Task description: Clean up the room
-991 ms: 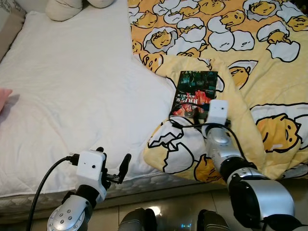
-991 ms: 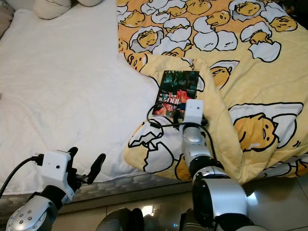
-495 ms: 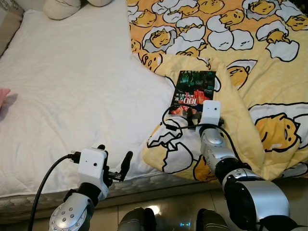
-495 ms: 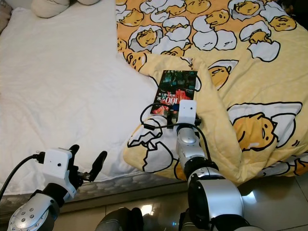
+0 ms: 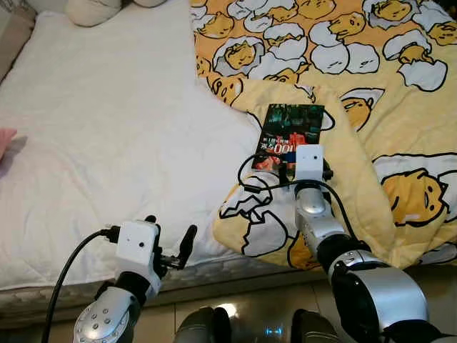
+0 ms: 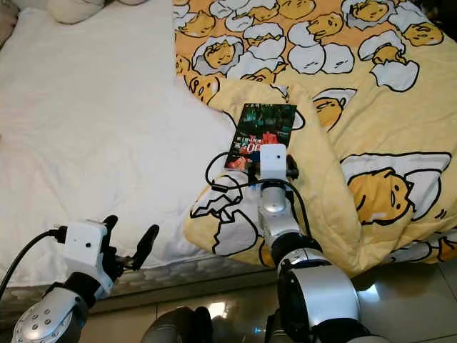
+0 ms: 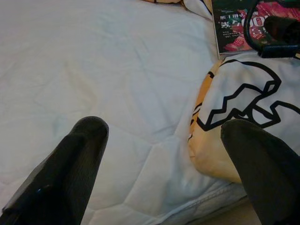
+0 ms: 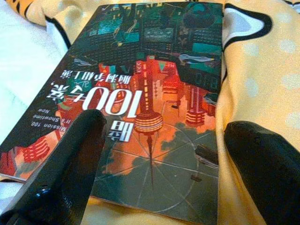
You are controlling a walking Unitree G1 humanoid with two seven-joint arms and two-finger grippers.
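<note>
1. The book (image 5: 291, 132) lies flat, cover up, on a folded-over flap of the yellow quilt (image 5: 400, 136), close to where the quilt meets the bare white sheet (image 5: 107, 136); it is the one loose thing within reach on the bed, so picking it up looks like the step in hand.
2. The right gripper (image 8: 154, 154) is low over the near end of the book; its fingers (image 8: 61, 154) stand wide apart, one over the cover's near corner and the other out over the quilt, and they hold nothing.
3. To grip well, I judge the fingers should straddle one edge of the book rather than press on the cover; a flat book on soft bedding offers little to pinch from above.
4. The side by the sheet looks the better edge, since the quilt drops away there and a finger could slide beneath; on the other side the quilt bunches against the book.
5. Go down gently; the quilt will give and the book may tilt or slide; take care not to catch cloth in the jaws.
6. The left gripper (image 7: 159, 168) waits above the bed's near edge, fingers spread wide and empty; it need not move.
</note>
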